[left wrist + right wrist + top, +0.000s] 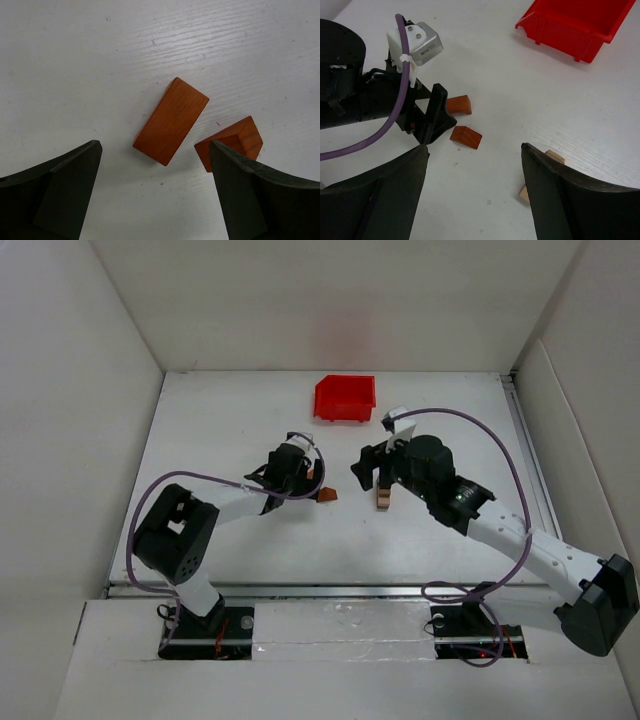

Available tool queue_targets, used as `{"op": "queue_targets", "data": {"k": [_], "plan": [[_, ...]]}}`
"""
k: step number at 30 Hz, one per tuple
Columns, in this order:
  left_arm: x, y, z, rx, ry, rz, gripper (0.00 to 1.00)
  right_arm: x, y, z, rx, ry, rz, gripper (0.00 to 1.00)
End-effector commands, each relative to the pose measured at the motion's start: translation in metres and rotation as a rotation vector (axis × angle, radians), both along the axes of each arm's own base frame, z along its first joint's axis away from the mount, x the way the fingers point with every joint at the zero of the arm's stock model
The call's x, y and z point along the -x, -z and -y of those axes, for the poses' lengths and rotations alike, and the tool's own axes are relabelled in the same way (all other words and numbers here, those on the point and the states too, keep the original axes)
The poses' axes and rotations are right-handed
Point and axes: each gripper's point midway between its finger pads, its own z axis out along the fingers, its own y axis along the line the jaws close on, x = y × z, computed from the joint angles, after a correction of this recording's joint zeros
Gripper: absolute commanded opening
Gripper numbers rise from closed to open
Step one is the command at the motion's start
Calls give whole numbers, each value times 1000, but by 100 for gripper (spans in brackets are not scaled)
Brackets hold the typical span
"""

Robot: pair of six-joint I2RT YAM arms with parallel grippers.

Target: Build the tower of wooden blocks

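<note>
My left gripper (155,172) is open just above the table. An orange-brown rectangular block (171,121) lies flat ahead of its fingertips. A dark reddish-brown block with a peaked end (239,136) lies beside that block, partly behind the right finger (250,195). In the right wrist view both blocks (459,105) (466,137) lie by the left gripper's fingers (434,116). My right gripper (474,156) is open and empty. A light tan block (553,156) is mostly hidden behind its right finger. From above, the tan block (383,500) sits under the right gripper (376,478), and the left gripper (300,476) is by the peaked block (327,495).
A red plastic bin (345,399) stands at the back centre, also seen in the right wrist view (555,35). White walls enclose the table on the left, back and right. Purple cables loop over both arms.
</note>
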Motion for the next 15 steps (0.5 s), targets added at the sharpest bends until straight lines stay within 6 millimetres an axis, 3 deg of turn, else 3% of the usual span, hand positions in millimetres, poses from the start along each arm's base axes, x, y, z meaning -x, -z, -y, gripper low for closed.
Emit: {"op": "queue_targets", "data": {"k": [1,7,8,10,12,15], "plan": [[-17,-23,17,28,61,62,85,7,-16,-4,-27,-56,56,80],[-23,-10,28,-12,126,2,68,10,-17,-5,-32,-72,58,80],[-23,-7,29,-17,134,-13,58,10,-19,-4,-34,-69,64,80],[-22,-5,28,-26,133,-22,55,10,-17,-3,-31,-66,62,80],[-20,-7,27,-26,134,-21,45,10,-18,-2,-34,-65,66,80],[-19,-10,23,-33,118,-13,45,10,-19,-3,-35,-68,66,80]]}}
